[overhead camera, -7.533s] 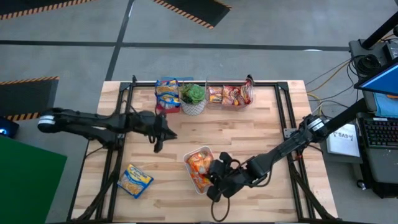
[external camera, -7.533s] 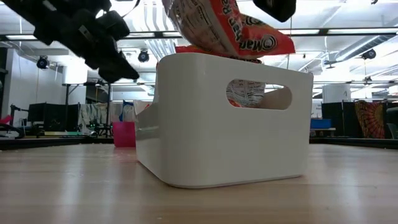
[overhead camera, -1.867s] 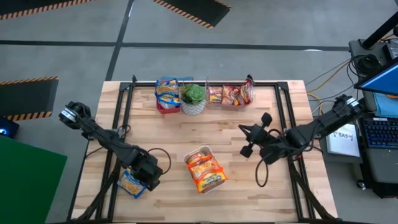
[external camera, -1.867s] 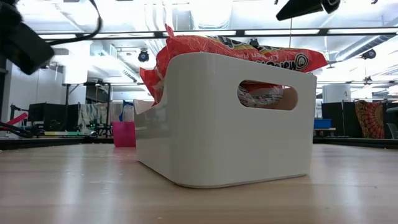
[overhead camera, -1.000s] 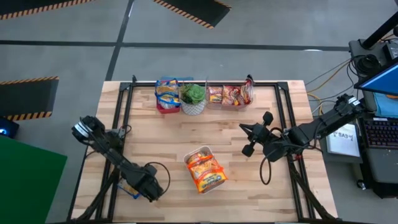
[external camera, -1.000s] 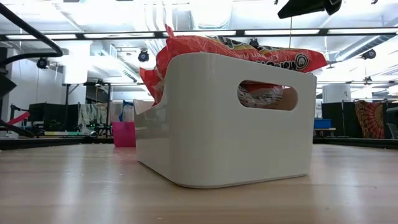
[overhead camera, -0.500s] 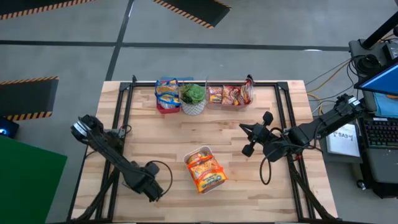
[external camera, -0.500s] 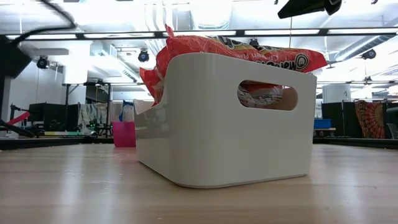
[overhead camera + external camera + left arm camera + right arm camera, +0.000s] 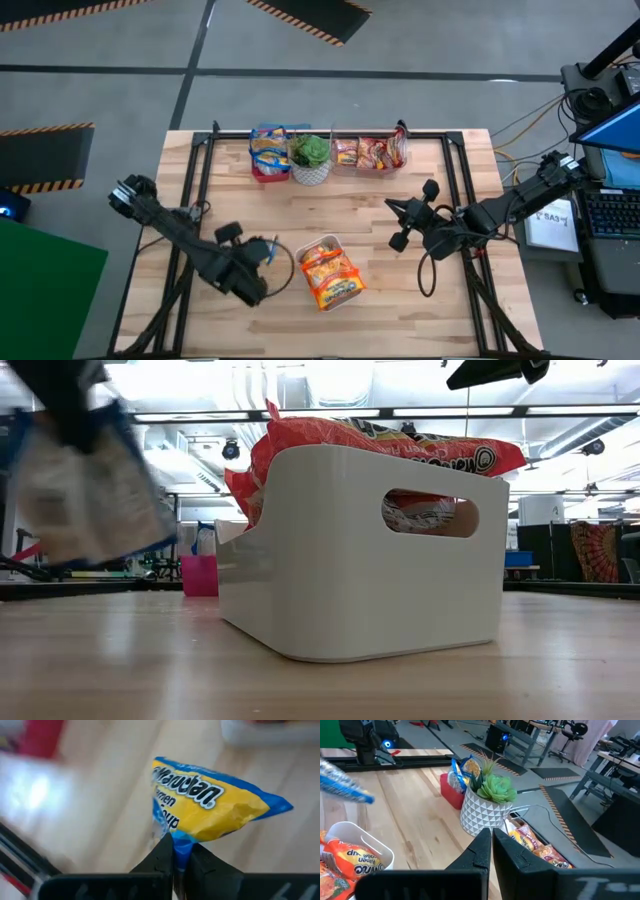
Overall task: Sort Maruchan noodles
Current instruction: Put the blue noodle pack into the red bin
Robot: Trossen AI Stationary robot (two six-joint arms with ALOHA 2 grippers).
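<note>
1. Left gripper (image 9: 262,262) over front-left of table (image 9: 370,215), just left of white bin (image 9: 328,272); a bit of blue shows at its tip.
2. White bin holds orange packets (image 9: 335,277).
3. Right gripper (image 9: 398,222) sits mid-right, well clear of the bin.
4. Back edge: red bin (image 9: 268,152) with blue packets, plant (image 9: 311,156), clear bin (image 9: 372,153) with red-orange packets.

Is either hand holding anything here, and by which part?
The left hand pinches a blue-edged noodle packet by its end seam. The right hand holds nothing.
</note>
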